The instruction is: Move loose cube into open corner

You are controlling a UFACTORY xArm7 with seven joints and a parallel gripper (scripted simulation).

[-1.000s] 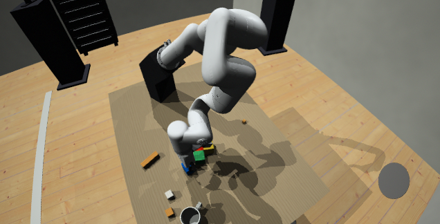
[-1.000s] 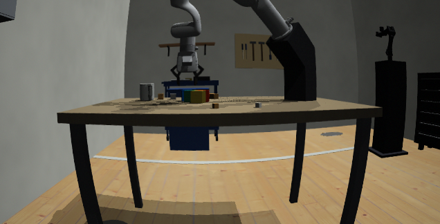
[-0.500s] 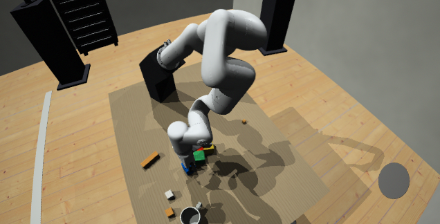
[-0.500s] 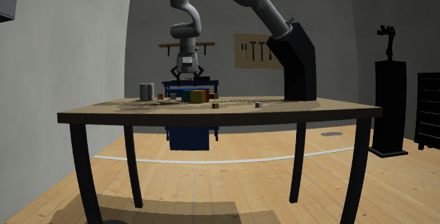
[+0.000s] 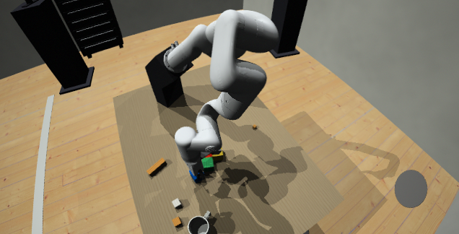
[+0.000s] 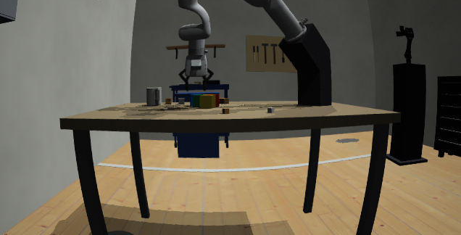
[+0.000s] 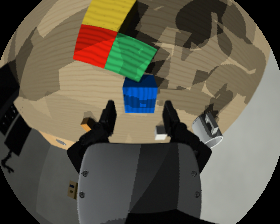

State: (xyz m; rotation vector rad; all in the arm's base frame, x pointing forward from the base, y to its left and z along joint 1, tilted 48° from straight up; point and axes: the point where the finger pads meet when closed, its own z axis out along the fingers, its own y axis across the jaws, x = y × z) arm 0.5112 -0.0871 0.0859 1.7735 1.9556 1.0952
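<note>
Open hand above the loose blue cube

On the ribbed tan desk (image 7: 51, 96), 3 cubes form an L: yellow cube (image 7: 111, 10), red cube (image 7: 94, 46), green cube (image 7: 131, 56). The blue cube (image 7: 140, 94) sits at 5 o'clock of green, touching only its corner, tilted. The hand (image 7: 139, 120) hangs released, empty; the arm hides red from above.

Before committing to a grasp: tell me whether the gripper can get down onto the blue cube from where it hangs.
Probably yes. The gripper hangs open above the blue cube, which lies just ahead of its fingertips. Only the green cube sits near, at one corner; the cube's other sides look free.
</note>
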